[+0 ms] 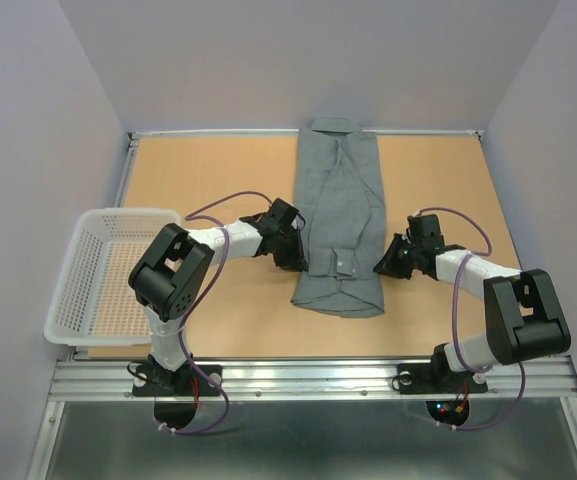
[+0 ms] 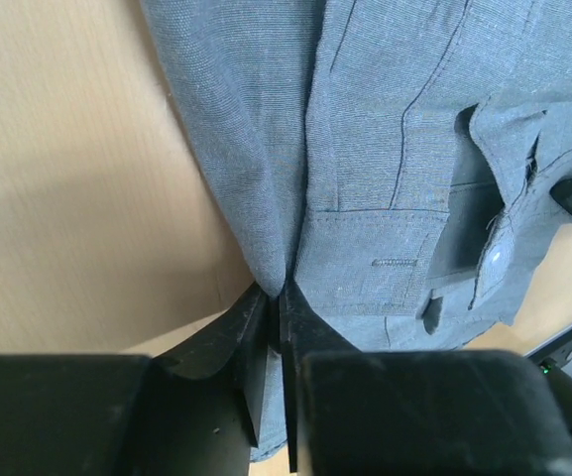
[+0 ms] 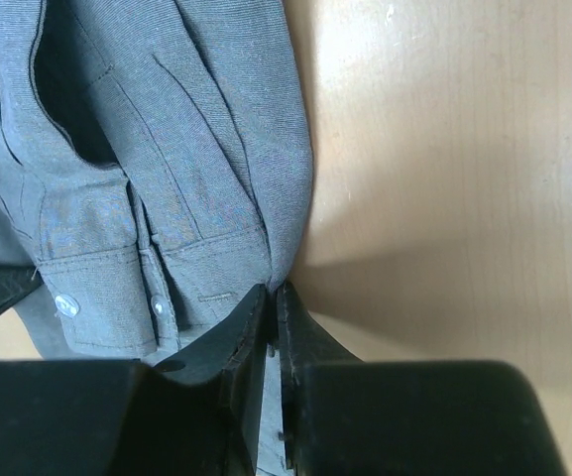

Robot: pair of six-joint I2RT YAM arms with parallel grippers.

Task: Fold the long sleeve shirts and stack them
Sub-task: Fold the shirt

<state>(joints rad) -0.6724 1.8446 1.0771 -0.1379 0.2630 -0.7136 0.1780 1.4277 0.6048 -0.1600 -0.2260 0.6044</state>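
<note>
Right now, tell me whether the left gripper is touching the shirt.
Touching. The left wrist view shows the left gripper pinched shut on the folded edge of the grey shirt, with cloth running down between its fingertips.

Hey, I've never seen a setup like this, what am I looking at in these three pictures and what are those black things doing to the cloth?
These are two robot arms bolted at the near edge of a wooden table. The wide picture is from a camera above and behind them. The other two are from small cameras on each wrist, looking past the fingers. A grey button-up shirt, narrowed lengthwise, lies on the table, with a white mesh basket to the left. The left gripper pinches the shirt's left edge, and the right gripper pinches its right edge, both closed on fabric.
</note>
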